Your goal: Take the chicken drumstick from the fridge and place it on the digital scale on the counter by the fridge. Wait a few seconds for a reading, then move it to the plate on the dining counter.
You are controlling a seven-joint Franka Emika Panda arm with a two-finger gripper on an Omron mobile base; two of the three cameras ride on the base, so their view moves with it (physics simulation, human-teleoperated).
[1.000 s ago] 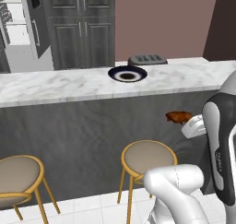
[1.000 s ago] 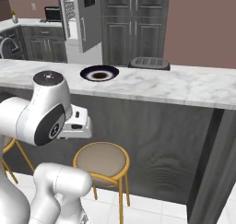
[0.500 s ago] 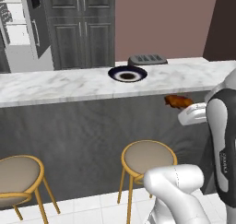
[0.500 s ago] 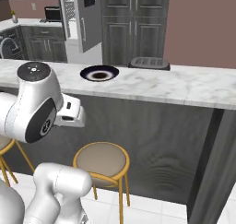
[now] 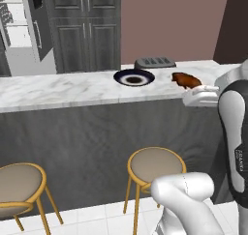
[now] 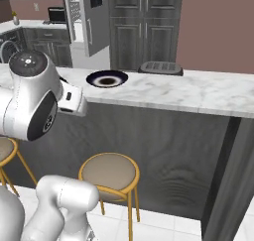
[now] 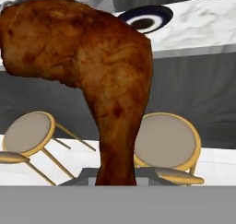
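Note:
My gripper (image 5: 193, 87) is shut on the thin end of the chicken drumstick (image 5: 186, 79), a glossy reddish-brown piece held just above the near edge of the dining counter (image 5: 63, 90). In the hand view the drumstick (image 7: 92, 66) looms large and close. The round dark plate (image 5: 134, 77) lies on the marble top, to the left of the drumstick and slightly farther back; it also appears as the plate (image 6: 106, 79) and the plate (image 7: 145, 20). The fridge (image 5: 34, 26) stands open at the far left behind the counter. The digital scale is out of view.
A grey slotted toaster (image 5: 155, 62) sits at the counter's far edge behind the plate. Two yellow-legged stools (image 5: 156, 165) (image 5: 17, 185) stand in front of the dark counter base. Dark cabinets (image 5: 87, 28) line the back wall.
The arm has lifted the drumstick straight up, from in front of the dark counter base to just above the marble top. The plate and stools have not moved.

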